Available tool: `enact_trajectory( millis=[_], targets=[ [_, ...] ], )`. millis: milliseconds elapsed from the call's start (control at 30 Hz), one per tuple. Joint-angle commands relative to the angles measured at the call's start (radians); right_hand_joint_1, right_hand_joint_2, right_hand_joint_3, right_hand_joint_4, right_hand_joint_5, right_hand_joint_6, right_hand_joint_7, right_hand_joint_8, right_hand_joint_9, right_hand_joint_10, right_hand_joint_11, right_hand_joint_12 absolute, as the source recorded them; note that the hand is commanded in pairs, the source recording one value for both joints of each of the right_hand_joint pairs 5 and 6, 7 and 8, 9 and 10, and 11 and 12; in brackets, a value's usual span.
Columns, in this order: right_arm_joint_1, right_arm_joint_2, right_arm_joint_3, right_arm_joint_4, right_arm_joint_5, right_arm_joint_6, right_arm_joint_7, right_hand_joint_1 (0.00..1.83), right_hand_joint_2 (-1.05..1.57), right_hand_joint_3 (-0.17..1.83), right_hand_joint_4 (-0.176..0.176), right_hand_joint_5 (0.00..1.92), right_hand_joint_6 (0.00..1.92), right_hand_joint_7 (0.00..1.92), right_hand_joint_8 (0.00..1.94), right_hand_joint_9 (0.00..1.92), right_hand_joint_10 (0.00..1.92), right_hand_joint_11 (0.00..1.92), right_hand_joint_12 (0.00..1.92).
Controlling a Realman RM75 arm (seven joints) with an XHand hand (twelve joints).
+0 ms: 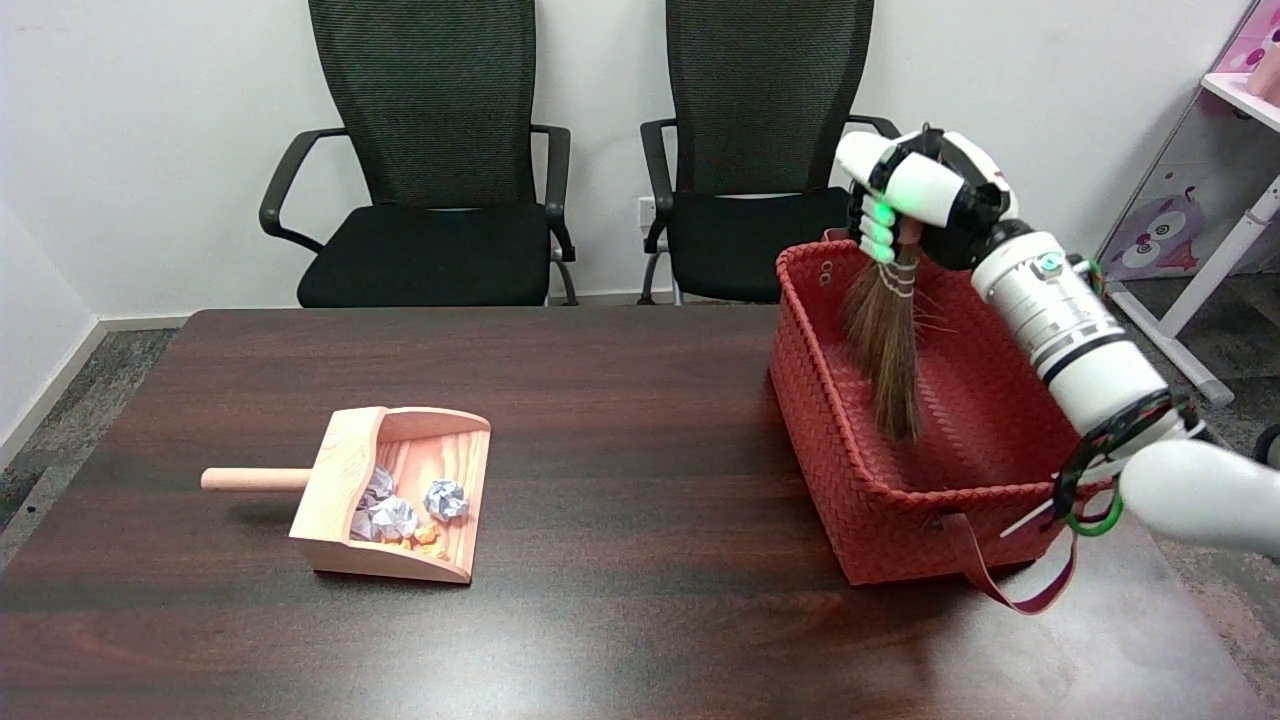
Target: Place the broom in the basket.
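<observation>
One straw broom [888, 345] in woven basket [850, 500].

broom [888, 345]: coarse straw | basket [850, 500]: woven plastic; table [620, 400]: glossy dark wood | dustpan [400, 490]: pale matt wood

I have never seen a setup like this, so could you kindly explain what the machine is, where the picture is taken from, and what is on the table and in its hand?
This is a robot with white arms; only its right arm works here. The picture comes from a camera at its head, looking down across a dark wooden table. The right hand, black and white with green-lit fingers, grips a small straw broom by its top, bristles hanging down inside a red woven basket. On the left sits a wooden dustpan holding crumpled paper scraps. Two black office chairs stand behind the table.
</observation>
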Motion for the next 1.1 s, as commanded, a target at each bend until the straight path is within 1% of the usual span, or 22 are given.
enact_trajectory(
  millis=[33, 300, 533, 767, 967, 1100],
  targets=[
    [-0.002, -0.175, -0.093, 0.174, -0.329, 0.090, 0.070, 1.07, 1.57, 1.47, 0.032, 1.92, 1.92, 1.92, 1.92, 1.92, 1.92, 1.92, 1.92],
    [-0.002, -0.196, -0.122, 0.199, -0.356, 0.096, 0.070, 1.07, 1.57, 1.48, 0.033, 1.92, 1.92, 1.92, 1.92, 1.92, 1.92, 1.92, 1.92],
    [-0.002, -0.197, -0.151, 0.199, -0.366, 0.130, 0.077, 1.07, 1.57, 1.49, 0.032, 1.92, 1.92, 1.92, 1.92, 1.92, 1.92, 1.92, 1.92],
    [-0.002, -0.197, -0.170, 0.195, -0.366, 0.131, 0.077, 1.06, 1.57, 1.47, 0.034, 1.92, 1.92, 1.92, 1.92, 1.92, 1.92, 1.92, 1.92],
    [-0.001, -0.209, -0.181, 0.196, -0.375, 0.126, 0.077, 1.05, 1.57, 1.47, 0.043, 1.92, 1.92, 1.92, 1.92, 1.92, 1.92, 1.92, 1.92],
    [0.001, -0.238, -0.181, 0.201, -0.380, 0.125, 0.077, 1.05, 1.57, 1.46, 0.050, 1.92, 1.92, 1.92, 1.92, 1.92, 1.92, 1.92, 1.92]
  ],
)
